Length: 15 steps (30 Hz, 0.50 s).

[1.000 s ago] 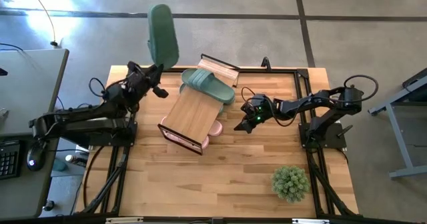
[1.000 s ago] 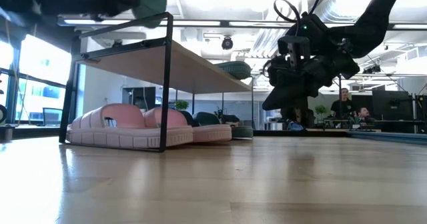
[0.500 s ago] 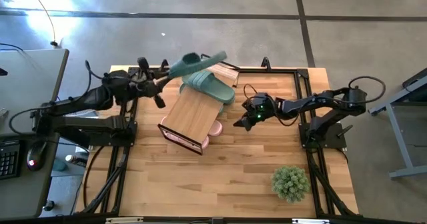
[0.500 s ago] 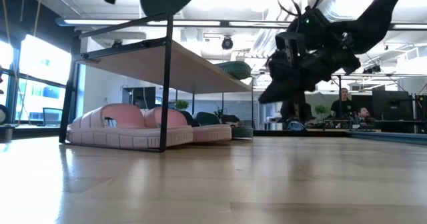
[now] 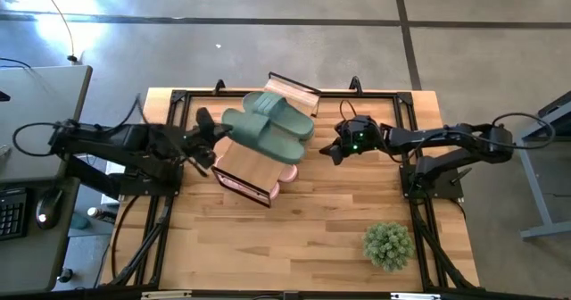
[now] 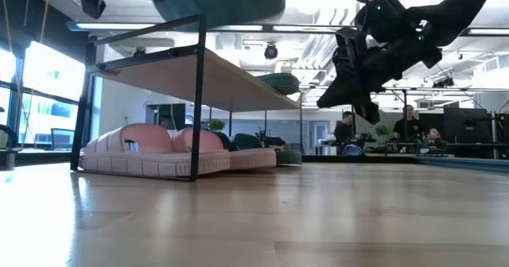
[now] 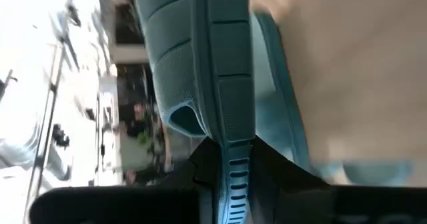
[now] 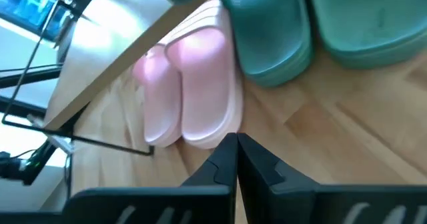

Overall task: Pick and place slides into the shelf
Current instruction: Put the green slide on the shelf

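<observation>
Light butcher-block wooden table (image 5: 294, 237). Low two-tier shelf (image 5: 254, 157), bamboo plank top, black wire frame, at table centre. Two sage green rubber slides: one (image 5: 284, 114) lying on the shelf top, the other (image 5: 260, 132) beside it, clamped at its toe by the left gripper (image 5: 214, 139). Pale pink slide pair (image 6: 151, 152) on the lower tier. Right gripper (image 5: 334, 152), fingers closed and empty, beside the shelf. Small green potted plant (image 5: 388, 245) near the table's front right corner.

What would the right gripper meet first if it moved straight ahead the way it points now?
Probably the pink slides under the shelf: the right gripper, fingers shut, aims at their ends in its wrist view. Depth is unclear; the tabletop might come first.
</observation>
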Each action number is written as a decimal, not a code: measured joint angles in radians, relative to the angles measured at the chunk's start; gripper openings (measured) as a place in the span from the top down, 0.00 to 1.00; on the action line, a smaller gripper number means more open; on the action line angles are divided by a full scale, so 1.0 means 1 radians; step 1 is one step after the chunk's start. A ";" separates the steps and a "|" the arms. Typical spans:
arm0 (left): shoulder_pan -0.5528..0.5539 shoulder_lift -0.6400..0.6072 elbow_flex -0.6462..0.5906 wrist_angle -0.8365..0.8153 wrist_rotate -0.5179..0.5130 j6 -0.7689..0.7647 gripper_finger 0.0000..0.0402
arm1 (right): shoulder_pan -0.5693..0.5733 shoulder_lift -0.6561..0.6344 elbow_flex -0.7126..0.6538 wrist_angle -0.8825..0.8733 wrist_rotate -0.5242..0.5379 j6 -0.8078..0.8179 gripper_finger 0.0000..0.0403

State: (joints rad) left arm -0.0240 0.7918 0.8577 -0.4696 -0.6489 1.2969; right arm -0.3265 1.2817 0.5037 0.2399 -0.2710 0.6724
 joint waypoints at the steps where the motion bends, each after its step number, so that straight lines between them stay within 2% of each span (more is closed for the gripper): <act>1: -0.014 0.015 0.000 -0.020 -0.045 0.007 0.92 | -0.002 -0.005 0.000 -0.006 0.007 0.000 1.00; 6: -0.050 0.101 0.000 -0.092 -0.204 0.034 0.92 | -0.003 -0.007 0.000 -0.007 0.034 0.000 1.00; 15: -0.097 0.163 -0.001 -0.137 -0.215 0.039 0.92 | 0.001 -0.007 0.000 -0.030 0.041 -0.006 1.00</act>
State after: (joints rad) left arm -0.1207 0.9546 0.8570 -0.6070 -0.8634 1.3357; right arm -0.3252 1.2743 0.5037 0.2104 -0.2301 0.6660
